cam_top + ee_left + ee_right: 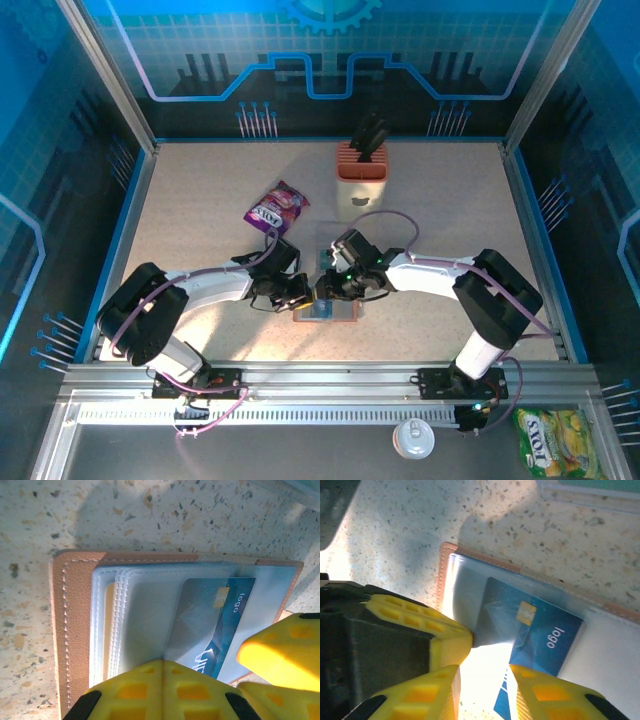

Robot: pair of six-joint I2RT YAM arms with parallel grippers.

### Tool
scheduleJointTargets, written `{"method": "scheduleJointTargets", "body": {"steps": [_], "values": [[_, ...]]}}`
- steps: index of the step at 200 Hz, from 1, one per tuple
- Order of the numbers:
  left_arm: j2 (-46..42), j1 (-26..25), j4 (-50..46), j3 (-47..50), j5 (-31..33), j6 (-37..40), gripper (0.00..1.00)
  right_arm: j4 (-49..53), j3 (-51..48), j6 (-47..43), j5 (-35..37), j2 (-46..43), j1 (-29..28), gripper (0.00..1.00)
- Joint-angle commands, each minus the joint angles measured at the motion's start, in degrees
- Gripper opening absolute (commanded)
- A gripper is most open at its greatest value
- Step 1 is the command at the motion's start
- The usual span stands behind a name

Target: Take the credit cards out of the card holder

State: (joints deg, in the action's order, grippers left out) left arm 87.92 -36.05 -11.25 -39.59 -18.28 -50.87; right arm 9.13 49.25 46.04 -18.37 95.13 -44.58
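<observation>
from above, the holder [325,314] is seen lying open on the table [200,200] near its front edge, with the left gripper [298,294] and right gripper [336,290] brought close together over it. at the left wrist, the left gripper [161,677] is shown with jaws pressed together at the holder's [75,630] near edge, just beside a blue card [227,617] jutting partway from a clear pocket. at the right wrist, the right gripper [485,675] is shown with jaws spread, the card's [540,625] lower corner lying between them.
</observation>
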Motion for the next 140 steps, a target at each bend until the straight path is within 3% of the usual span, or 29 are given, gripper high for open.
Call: {"method": "scheduleJointTargets", "body": {"steps": [1, 140], "values": [[-0.22, 0.45, -0.36, 1.05, 0.62, 0.26, 0.07, 2.41, -1.33, 0.22, 1.21, -0.66, 0.36, 0.32], [1.19, 0.39, -1.68, -0.21, 0.88, 0.46, 0.05, 3.36, -1.35, 0.19, 1.36, -0.21, 0.8, 0.33]]}}
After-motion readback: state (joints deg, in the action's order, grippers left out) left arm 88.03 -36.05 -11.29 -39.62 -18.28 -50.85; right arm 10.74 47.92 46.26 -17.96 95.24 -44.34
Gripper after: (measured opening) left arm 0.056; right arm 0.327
